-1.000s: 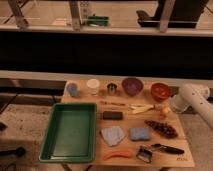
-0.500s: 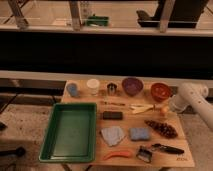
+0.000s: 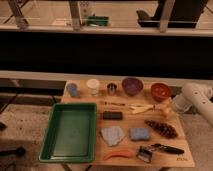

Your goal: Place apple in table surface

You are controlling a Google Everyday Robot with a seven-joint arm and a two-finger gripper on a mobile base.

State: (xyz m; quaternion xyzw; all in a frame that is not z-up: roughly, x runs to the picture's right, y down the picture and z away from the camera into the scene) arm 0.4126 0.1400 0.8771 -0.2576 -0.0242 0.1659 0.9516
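Wooden table surface (image 3: pixel 127 124) is lying crowded; at its right edge the gripper (image 3: pixel 170 106) is clenching shut, the apple (image 3: pixel 165 108) seemingly sitting at its tip.

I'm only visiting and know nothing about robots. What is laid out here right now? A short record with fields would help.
table surface: light wooden top, many small items
left side: green tray
back row: blue cup, white cup, metal cup, purple bowl, red-orange bowl
robot arm: white, reaching in from the right
pincer: at the table's right edge, in front of the red-orange bowl, shut
apple: small yellowish fruit at the pincer's tip; whether it is gripped cannot be told
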